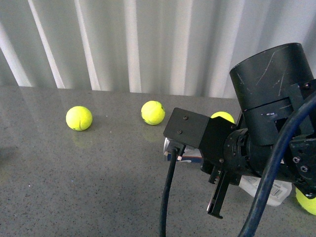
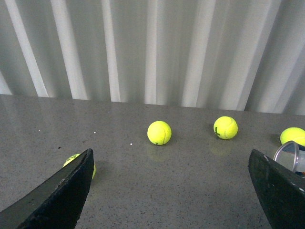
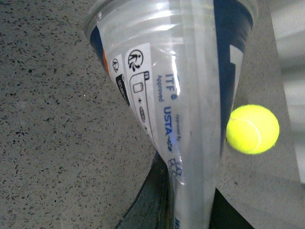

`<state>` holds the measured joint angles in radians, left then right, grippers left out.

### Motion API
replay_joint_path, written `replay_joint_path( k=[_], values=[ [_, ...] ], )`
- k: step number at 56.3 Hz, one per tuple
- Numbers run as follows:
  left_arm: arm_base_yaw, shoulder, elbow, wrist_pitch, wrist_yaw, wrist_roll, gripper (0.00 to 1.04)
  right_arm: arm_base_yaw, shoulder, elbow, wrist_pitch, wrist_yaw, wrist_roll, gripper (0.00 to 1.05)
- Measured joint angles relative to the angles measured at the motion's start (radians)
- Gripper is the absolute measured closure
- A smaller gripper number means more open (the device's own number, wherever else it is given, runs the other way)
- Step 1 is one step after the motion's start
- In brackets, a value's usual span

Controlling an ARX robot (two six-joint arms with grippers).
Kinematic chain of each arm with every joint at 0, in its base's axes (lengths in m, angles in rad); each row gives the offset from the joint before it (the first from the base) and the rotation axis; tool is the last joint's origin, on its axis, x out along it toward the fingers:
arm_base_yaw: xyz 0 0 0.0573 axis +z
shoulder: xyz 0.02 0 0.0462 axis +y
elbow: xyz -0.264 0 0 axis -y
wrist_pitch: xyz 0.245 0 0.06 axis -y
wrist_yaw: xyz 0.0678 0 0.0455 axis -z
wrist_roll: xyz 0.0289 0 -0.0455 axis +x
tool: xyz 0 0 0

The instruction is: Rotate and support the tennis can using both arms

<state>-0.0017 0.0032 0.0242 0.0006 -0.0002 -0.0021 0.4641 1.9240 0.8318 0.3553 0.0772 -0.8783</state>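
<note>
The tennis can [image 1: 269,190] lies low over the table, mostly hidden behind my right arm [image 1: 269,103]; its metal rim [image 1: 171,147] pokes out to the left. My right gripper [image 1: 219,185] is shut on it. In the right wrist view the clear can [image 3: 190,95] with its blue label and printed marks is pinched flat between the dark jaws of the right gripper [image 3: 188,210]. My left gripper [image 2: 170,160] is open and empty above the table, out of the front view. The can's rim [image 2: 288,155] shows just beyond its one finger [image 2: 281,191].
Loose yellow tennis balls lie on the grey speckled table [image 1: 74,187]: one at the left [image 1: 79,118], one mid-back [image 1: 153,112], one behind the arm [image 1: 223,117], one at the right edge [image 1: 308,200]. A pale pleated curtain [image 1: 148,44] closes the back.
</note>
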Motion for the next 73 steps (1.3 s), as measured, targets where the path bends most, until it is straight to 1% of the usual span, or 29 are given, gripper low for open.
replay_joint_path(
  k=[5, 12, 20, 28, 41, 51, 73],
  values=[
    [0.000, 0.000, 0.000, 0.000, 0.000, 0.000, 0.07, 0.024, 0.030, 0.019, 0.007, -0.010, -0.036, 0.99],
    [0.000, 0.000, 0.000, 0.000, 0.000, 0.000, 0.07, 0.068, 0.120, 0.108, -0.010, -0.027, -0.058, 0.99],
    [0.000, 0.000, 0.000, 0.000, 0.000, 0.000, 0.07, 0.090, 0.189, 0.187, -0.021, -0.025, -0.079, 0.99],
    [0.000, 0.000, 0.000, 0.000, 0.000, 0.000, 0.07, 0.107, 0.259, 0.282, -0.068, -0.026, -0.110, 0.99],
    [0.000, 0.000, 0.000, 0.000, 0.000, 0.000, 0.07, 0.172, 0.378, 0.517, -0.141, -0.056, -0.103, 0.99],
    [0.000, 0.000, 0.000, 0.000, 0.000, 0.000, 0.07, 0.206, 0.393, 0.581, -0.182, -0.079, -0.082, 0.99],
    [0.000, 0.000, 0.000, 0.000, 0.000, 0.000, 0.07, 0.212, 0.414, 0.591, -0.218, -0.069, -0.036, 0.99]
  ],
)
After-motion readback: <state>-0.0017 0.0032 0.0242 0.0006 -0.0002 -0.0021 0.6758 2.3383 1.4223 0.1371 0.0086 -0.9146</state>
